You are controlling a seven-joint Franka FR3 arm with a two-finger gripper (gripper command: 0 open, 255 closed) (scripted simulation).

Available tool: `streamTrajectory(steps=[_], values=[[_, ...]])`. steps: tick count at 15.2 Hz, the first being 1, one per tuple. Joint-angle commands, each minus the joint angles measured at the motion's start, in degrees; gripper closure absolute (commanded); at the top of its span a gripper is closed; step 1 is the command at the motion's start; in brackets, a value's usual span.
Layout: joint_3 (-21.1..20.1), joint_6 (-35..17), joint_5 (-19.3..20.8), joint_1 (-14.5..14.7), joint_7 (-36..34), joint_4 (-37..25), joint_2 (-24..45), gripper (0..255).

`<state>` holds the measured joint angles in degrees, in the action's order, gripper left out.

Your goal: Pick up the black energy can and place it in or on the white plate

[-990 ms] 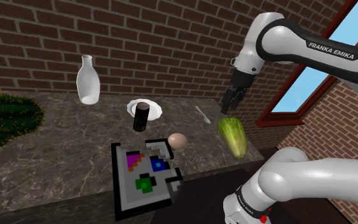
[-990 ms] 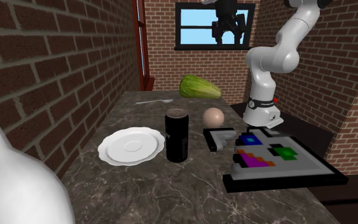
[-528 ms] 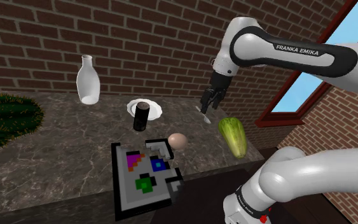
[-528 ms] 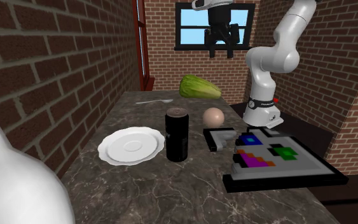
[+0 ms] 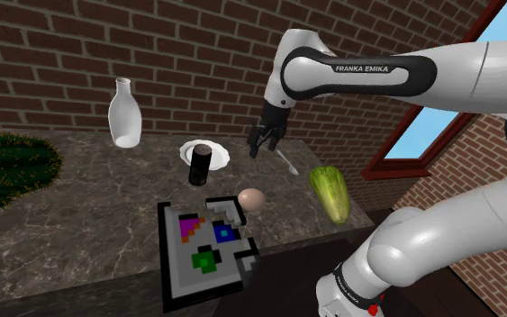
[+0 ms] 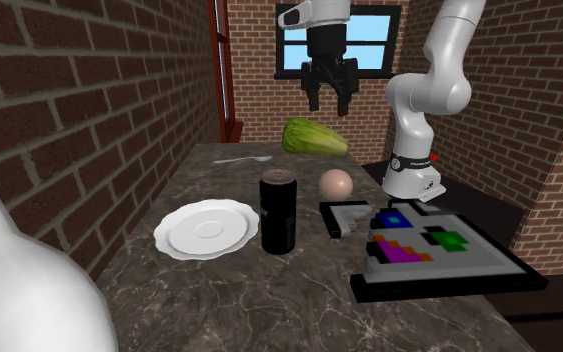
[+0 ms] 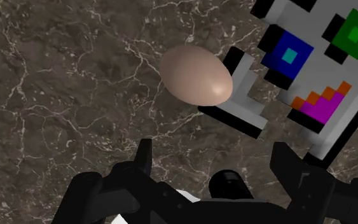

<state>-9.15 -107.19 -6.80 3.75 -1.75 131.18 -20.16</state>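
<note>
Shoulder view: arm (image 5: 368, 74) lettered FRANKA EMIKA, tool (image 5: 259, 150) high above table.

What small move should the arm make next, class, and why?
Probably swing across and down toward the black can: the jaws stand open and empty, high above the table, looking down on the egg, while the can stands upright and untouched beside the white plate.

Red-brown brick walls (image 5: 80, 45) are seen on every side. A dark, white-veined marble desk (image 5: 89, 194) is set along one wall. A window (image 5: 422, 131) with a reddish frame is filled with blue sky. A second window (image 6: 377, 35), dark-framed, is set in the far wall.
</note>
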Motion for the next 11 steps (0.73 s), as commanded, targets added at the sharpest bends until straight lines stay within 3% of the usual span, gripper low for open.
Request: streamTrajectory(steps=[1,11], values=[[-1.4,-2.4,0.5,0.3,-1.7,-2.7,4.5,0],[-5.4,-9.3,7.5,2.4,-9.8,-19.2,25.8,0]])
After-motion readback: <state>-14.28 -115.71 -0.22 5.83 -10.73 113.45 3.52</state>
